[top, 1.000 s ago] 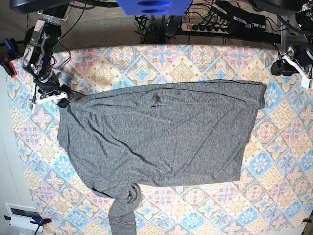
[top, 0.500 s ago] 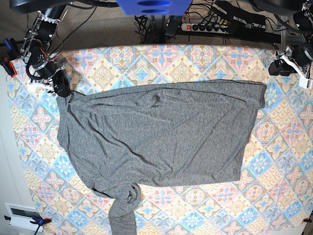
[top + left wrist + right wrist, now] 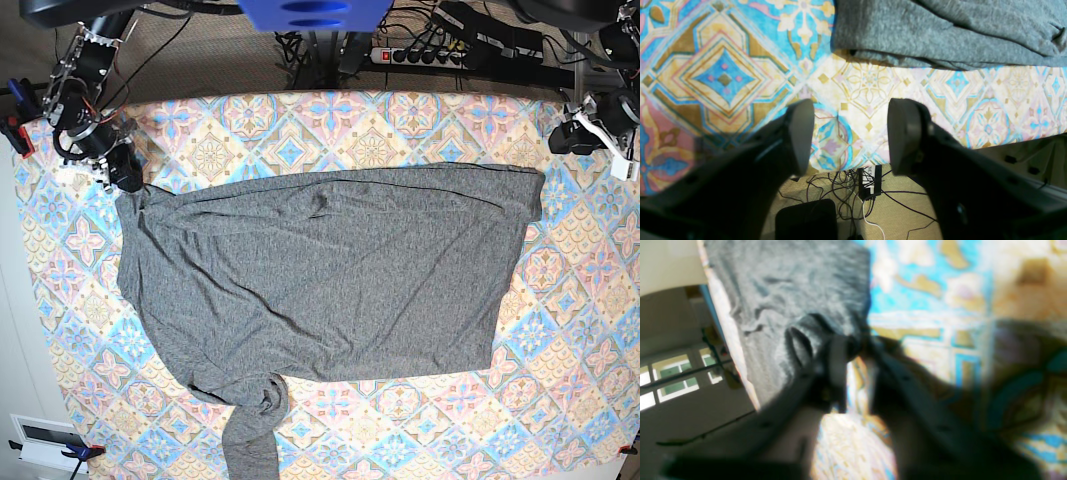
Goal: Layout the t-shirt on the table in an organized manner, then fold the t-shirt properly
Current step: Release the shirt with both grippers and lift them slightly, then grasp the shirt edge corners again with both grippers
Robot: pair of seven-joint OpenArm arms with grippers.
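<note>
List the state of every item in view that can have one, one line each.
Heathered dark-grey long-sleeved t-shirt: spread across the table, wrinkled, one sleeve bunched at the near edge.
Right gripper: fingers shut on the t-shirt's corner.
Left gripper: fingers open, holding nothing, beside the t-shirt's edge.
Pastel diamond-tiled cloth-covered table: partly covered by the t-shirt.

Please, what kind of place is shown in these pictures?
Probably a robotics lab or workshop. A power strip and loose cables lie on the floor behind the table, and two robot arms work on a shirt.
</note>
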